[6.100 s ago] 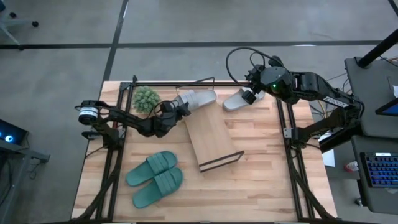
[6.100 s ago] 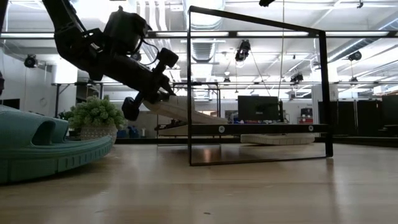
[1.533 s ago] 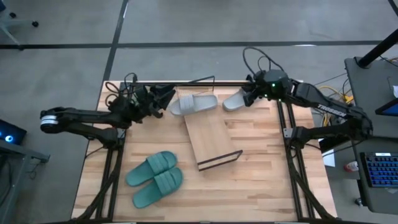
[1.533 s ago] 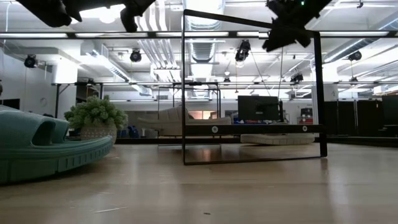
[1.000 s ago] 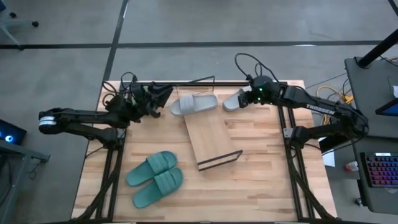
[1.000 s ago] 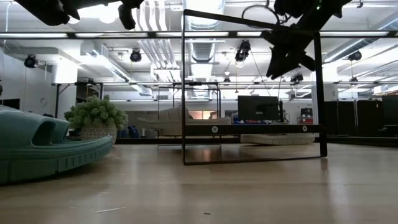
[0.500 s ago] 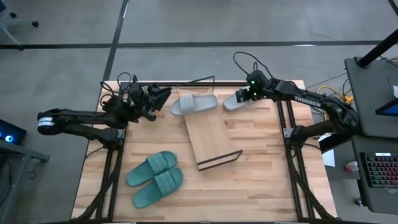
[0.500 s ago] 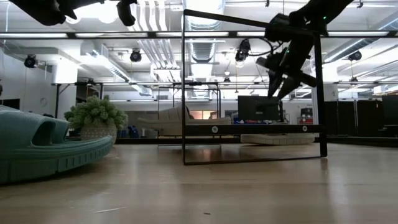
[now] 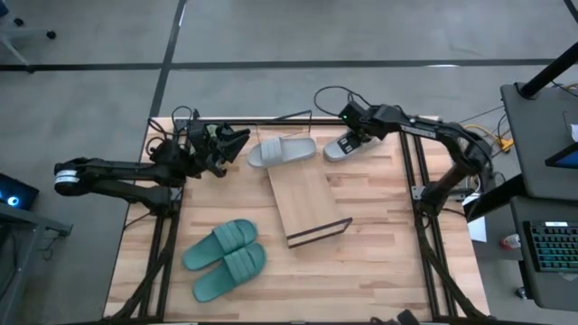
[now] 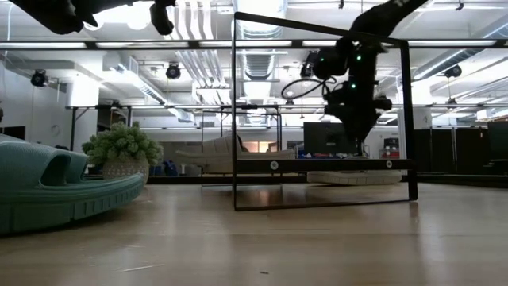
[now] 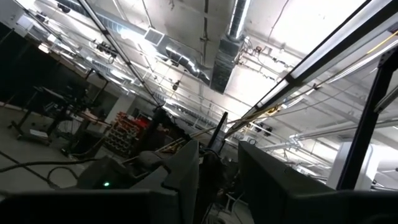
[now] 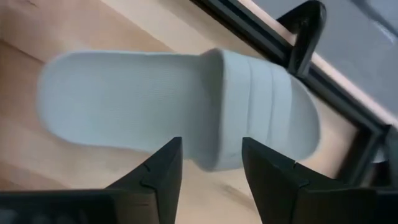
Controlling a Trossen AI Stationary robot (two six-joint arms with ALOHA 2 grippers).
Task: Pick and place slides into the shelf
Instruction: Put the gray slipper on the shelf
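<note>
One light grey slide (image 9: 341, 146) lies sole-down on the table near the far right corner. It fills the right wrist view (image 12: 174, 112). My right gripper (image 9: 356, 137) hangs just above it, open and pointing down, its fingers (image 12: 158, 168) short of the strap (image 12: 264, 102). The other grey slide (image 9: 282, 149) rests on the far end of the shelf board (image 9: 305, 200). The teal pair (image 9: 226, 259) lies near the table's near left. My left gripper (image 9: 237, 143) is open, raised at the far left, and its wrist view shows only the ceiling.
The shelf's black wire frame (image 10: 317, 111) stands mid-table. A small potted plant (image 10: 119, 151) sits at the far left under my left arm. Black frame rails (image 9: 408, 171) run along the table's left and right sides. Bare wood (image 9: 379, 235) lies right of the shelf.
My right gripper has moved down toward the grey slide by the far right corner, tipping from slanted to pointing down over it. The grey slide that my left gripper held tilted now lies flat on the shelf; the other slides have stayed where they were.
</note>
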